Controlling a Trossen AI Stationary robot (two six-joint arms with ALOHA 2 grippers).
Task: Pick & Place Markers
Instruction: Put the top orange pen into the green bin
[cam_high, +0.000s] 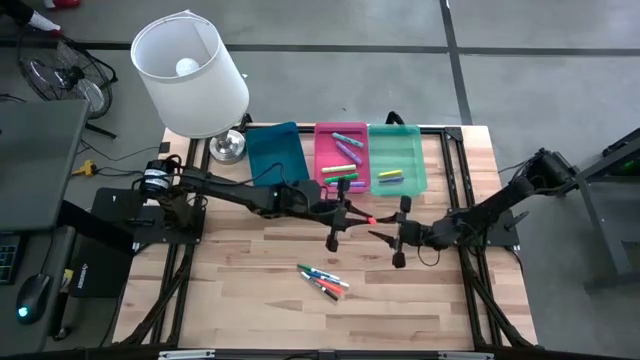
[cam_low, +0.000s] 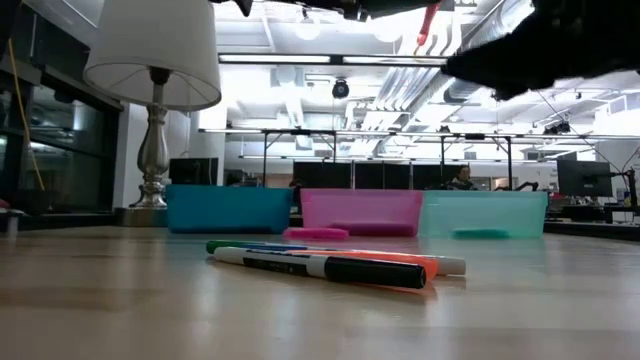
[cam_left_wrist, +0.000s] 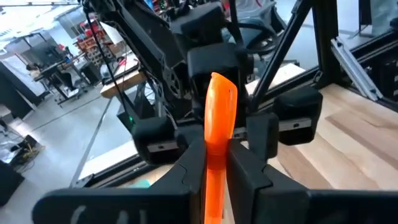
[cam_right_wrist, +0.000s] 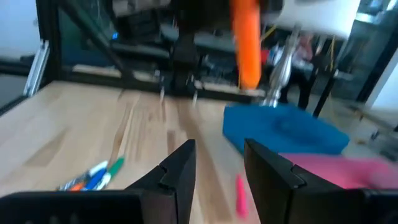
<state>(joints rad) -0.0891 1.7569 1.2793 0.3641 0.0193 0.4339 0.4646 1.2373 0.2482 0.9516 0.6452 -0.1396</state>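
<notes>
The wooden table (cam_high: 250, 300) carries a blue tray (cam_high: 274, 150), a pink tray (cam_high: 341, 150) and a green tray (cam_high: 397, 155) along its far edge. Above the middle, the left gripper (cam_left_wrist: 214, 165) pinches an orange marker (cam_left_wrist: 219, 124). Facing it, the right gripper (cam_right_wrist: 214, 165) hangs with fingers parted, holding nothing. Loose markers (cam_high: 322, 280) lie nearer the front.

My left gripper (cam_high: 345, 215) hangs mid-table, fingers clamped together, facing three o'clock; my right gripper (cam_high: 398, 235) faces it, fingers parted.
</notes>
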